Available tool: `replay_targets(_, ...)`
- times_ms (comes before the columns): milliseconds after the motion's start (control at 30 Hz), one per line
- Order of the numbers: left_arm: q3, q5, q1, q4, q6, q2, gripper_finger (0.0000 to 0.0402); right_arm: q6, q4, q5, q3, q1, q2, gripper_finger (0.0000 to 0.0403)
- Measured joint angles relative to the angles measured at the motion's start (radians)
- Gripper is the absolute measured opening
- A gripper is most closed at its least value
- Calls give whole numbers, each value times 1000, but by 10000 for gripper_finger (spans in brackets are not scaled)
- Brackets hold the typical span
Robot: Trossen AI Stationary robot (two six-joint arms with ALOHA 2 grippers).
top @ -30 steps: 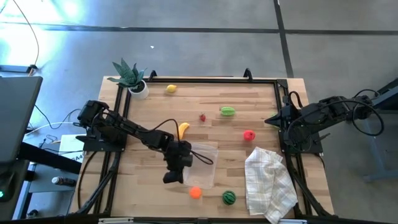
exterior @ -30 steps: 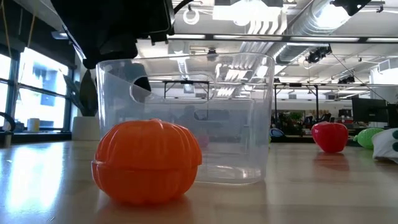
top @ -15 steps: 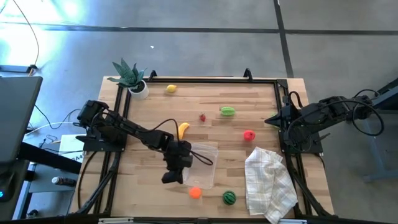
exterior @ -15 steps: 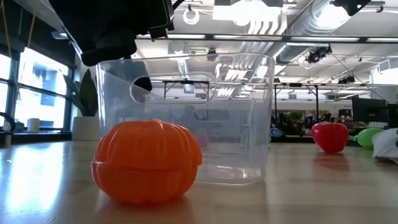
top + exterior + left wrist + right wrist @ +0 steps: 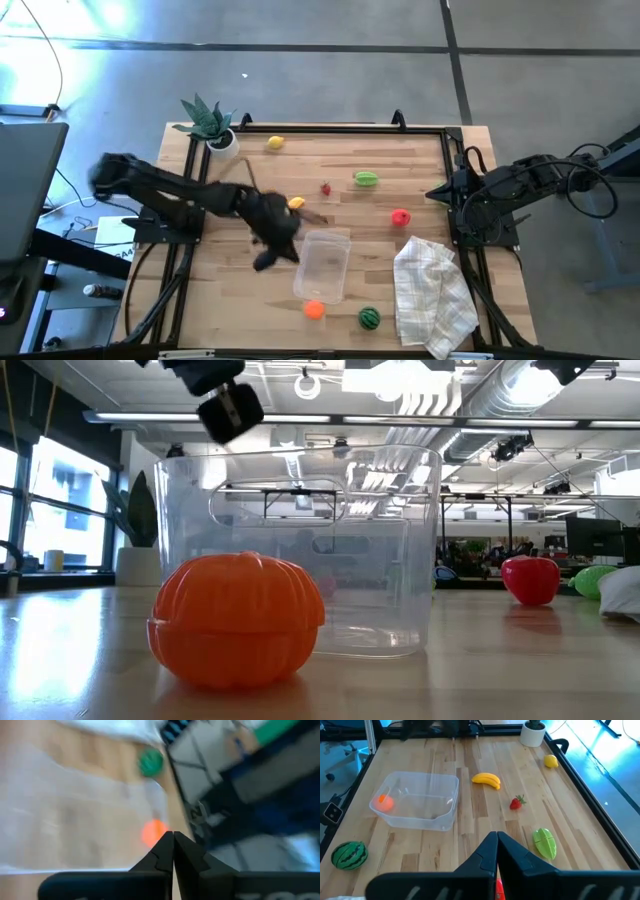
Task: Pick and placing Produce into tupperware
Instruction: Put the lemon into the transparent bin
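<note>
We see left claw closed, empty, beside clear plastic rectangular tub mid-desk, likely between picks. Round orange toy fruit outside tub. Right claw shut, parked at desk edge.

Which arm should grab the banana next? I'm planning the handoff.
Left, probably. The left gripper hangs beside the banana and the tupperware, which is empty; the right gripper waits at the table's right edge.
</note>
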Motion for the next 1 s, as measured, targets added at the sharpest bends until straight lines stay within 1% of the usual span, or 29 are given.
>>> replay_targets(167, 0, -205, 153, -123, 125, -218, 1, 0, 19, 10, 0, 0, 0, 0)
replay_targets(233, 0, -237, 213, -135, 212, -292, 1, 0, 29, 21, 0, 0, -1, 0)
replay_targets(367, 0, -250, 307, -157, 439, -410, 1, 0, 44, 52, 0, 0, -1, 0)
replay_targets(433, 0, -297, 333, -177, 513, -454, 1, 0, 45, 64, 0, 0, -1, 0)
replay_targets(500, 0, -353, 347, -194, 550, -481, 1, 0, 45, 79, 0, 0, -1, 0)
replay_targets(633, 0, -463, 379, -300, 517, -480, 1, 0, 45, 88, 0, 0, -1, 0)
replay_targets(733, 0, -483, 438, -349, 508, -433, 1, -1, 45, 87, 0, 0, -1, 0)
replay_targets(800, 0, -458, 489, -364, 510, -386, 1, -8, 45, 88, 0, 0, -1, 0)
replay_targets(867, 0, -401, 550, -364, 534, -336, 1, -13, 45, 87, 0, 0, -1, 0)
replay_targets(1000, 13, -278, 687, -373, 652, -223, 1, -3, 44, 87, 0, 0, -1, 0)
